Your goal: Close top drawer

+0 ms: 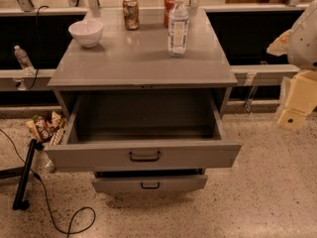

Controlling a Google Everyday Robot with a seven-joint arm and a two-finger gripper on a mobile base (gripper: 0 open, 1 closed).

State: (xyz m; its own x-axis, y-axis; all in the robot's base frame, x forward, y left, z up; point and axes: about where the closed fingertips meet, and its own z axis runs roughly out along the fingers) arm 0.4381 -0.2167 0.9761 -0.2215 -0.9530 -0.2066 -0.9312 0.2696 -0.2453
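The top drawer (143, 155) is a wide grey metal box, pulled fully out of the grey cabinet. Its inside looks empty. A small black bar handle (144, 156) sits at the centre of its front panel. Below it a shorter, narrower grey drawer (148, 183) with a like handle also stands slightly out. My gripper (293, 114) is at the right edge of the view, cream-coloured, well to the right of the drawer and apart from it.
The cabinet top (129, 58) bears a white bowl (86, 32), a water bottle (178, 25) and two cans (131, 13). Snack bags (45, 127) lie on the floor at the left. A black stand and cable (25, 175) lie at the lower left.
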